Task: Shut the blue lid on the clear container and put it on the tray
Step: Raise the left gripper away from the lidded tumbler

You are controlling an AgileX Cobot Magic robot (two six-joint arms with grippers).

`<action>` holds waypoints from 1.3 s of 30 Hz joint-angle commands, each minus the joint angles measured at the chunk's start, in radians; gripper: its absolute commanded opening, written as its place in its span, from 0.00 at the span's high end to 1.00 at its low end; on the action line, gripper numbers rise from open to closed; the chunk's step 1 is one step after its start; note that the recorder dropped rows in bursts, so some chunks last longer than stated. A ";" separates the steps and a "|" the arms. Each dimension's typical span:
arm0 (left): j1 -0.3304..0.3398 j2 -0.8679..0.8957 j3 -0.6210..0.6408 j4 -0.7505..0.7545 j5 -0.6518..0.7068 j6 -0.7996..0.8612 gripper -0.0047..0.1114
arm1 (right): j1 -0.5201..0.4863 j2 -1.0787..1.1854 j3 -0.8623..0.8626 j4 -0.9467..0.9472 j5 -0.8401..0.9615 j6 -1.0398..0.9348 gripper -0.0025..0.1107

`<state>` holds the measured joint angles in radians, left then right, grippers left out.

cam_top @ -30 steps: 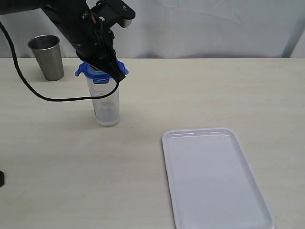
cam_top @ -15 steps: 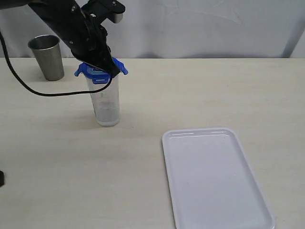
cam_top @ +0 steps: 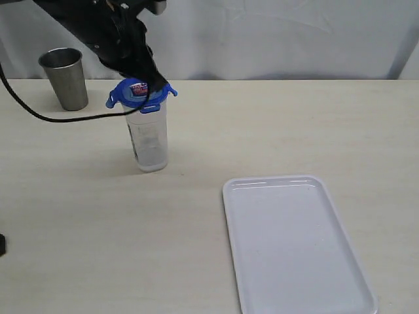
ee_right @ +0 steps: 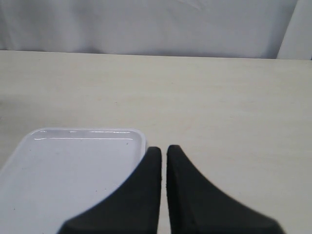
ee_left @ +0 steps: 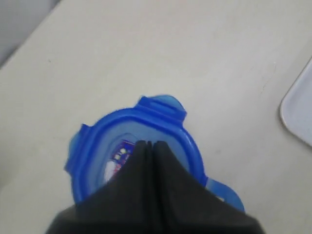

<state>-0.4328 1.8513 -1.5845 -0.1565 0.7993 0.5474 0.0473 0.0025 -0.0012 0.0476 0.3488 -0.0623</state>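
Blue lid [cam_top: 139, 95] sitting on clear container [cam_top: 149, 140], flaps sticking out. L gripper [ee_left: 150, 144], jaws together, lifting away from it. R gripper [ee_right: 164, 148] idling, jaws together, empty. Move to tray [cam_top: 294, 248] pending.

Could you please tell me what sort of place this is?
Probably a robotics lab bench: a beige table against a plain white backdrop, holding only props like the steel cup and white tray.

The only marking I can find from here is a small label [ee_left: 118, 158], red and white with dark blue print, set on top of the blue lid [cam_top: 140, 95]. Its characters are too small and blurred for me to read in either view, so no word, number or brand is legible.
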 commanded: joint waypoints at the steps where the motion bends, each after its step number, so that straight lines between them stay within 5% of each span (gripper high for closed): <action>1: 0.032 -0.135 0.007 -0.089 -0.070 0.027 0.83 | 0.002 -0.002 0.001 -0.005 -0.007 -0.001 0.94; 4: 0.114 -0.242 0.110 -0.355 -0.129 0.198 0.62 | 0.002 -0.002 0.001 -0.005 -0.007 -0.001 0.94; 7: 0.231 -0.372 0.383 -0.788 -0.263 0.659 0.41 | 0.002 -0.002 0.001 -0.005 -0.007 -0.001 0.94; 9: 0.265 -0.410 0.576 -1.212 -0.290 1.166 0.39 | 0.002 -0.002 0.001 -0.005 -0.007 -0.001 0.94; 10: 0.270 -0.414 0.678 -1.569 -0.264 1.544 0.39 | 0.002 -0.002 0.001 -0.005 -0.007 -0.001 0.94; 15: 0.404 -0.406 0.826 -1.588 -0.022 1.596 0.39 | 0.002 -0.002 0.001 -0.005 -0.007 -0.001 0.94; 21: 0.595 -0.399 0.883 -1.585 -0.051 1.596 0.40 | 0.002 -0.002 0.001 -0.005 -0.007 -0.001 0.94; 30: 0.536 -0.404 0.805 -1.588 -0.616 1.596 0.65 | 0.002 -0.002 0.001 -0.005 -0.007 -0.001 0.94; 33: 0.531 -0.404 0.748 -1.588 -0.895 1.406 0.65 | 0.002 -0.002 0.001 -0.005 -0.007 -0.001 0.94; 37: 0.524 -0.404 0.730 -1.530 -0.977 1.356 0.65 | 0.002 -0.002 0.001 -0.005 -0.007 -0.001 0.94; 39: 0.524 -0.404 0.715 -1.306 -0.986 1.142 0.65 | 0.002 -0.002 0.001 -0.005 -0.007 -0.001 0.94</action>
<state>0.1022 1.4488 -0.8504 -1.6509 -0.1641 1.8904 0.0473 0.0025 -0.0012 0.0476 0.3488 -0.0623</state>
